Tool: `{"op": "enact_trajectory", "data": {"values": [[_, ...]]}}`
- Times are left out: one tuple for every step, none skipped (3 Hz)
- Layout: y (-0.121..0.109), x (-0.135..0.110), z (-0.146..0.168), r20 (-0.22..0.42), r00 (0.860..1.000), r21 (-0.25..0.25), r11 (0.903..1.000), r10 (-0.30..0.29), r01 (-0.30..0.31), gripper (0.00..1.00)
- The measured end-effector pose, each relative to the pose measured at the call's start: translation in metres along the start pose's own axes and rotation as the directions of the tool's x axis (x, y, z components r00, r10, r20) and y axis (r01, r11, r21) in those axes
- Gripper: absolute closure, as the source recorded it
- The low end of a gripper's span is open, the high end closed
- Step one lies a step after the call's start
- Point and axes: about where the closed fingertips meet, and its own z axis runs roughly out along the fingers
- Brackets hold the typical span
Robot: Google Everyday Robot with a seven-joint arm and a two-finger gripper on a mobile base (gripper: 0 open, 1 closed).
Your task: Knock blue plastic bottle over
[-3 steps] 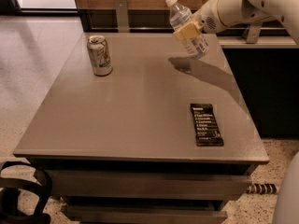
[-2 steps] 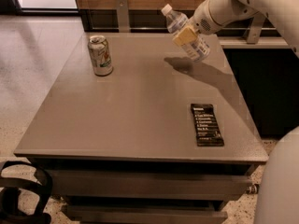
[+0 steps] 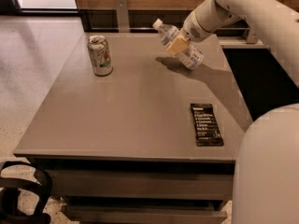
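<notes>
Your blue plastic bottle [image 3: 190, 56] is at the far right of the counter [image 3: 140, 106], and it is tilted, not upright. Its white cap points up and to the far left, and its base is low at the right, at or just above the surface; which of the two, you cannot tell. So its long axis runs diagonally, leaning left.

The hand [image 3: 177, 44] lies across the bottle's middle, touching it and reaching in from the right on the arm [image 3: 243, 8]. It grips the bottle. The bottle already leans left in the hand, so tilting it further that way and lowering it should lay it flat.

The soda can [image 3: 100, 55] stands well apart at the far left. The dark packet [image 3: 206, 124] lies nearer you, on the right.
</notes>
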Motion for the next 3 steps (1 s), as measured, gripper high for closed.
{"op": "enact_trajectory", "data": {"values": [[0.011, 0.003, 0.018, -0.027, 1.0, -0.047, 0.9989, -0.004, 0.003, 1.0], [0.016, 0.004, 0.03, -0.042, 0.999, -0.075, 0.9972, -0.006, 0.003, 1.0], [0.016, 0.004, 0.03, -0.042, 0.999, -0.075, 0.9972, -0.006, 0.003, 1.0]]}}
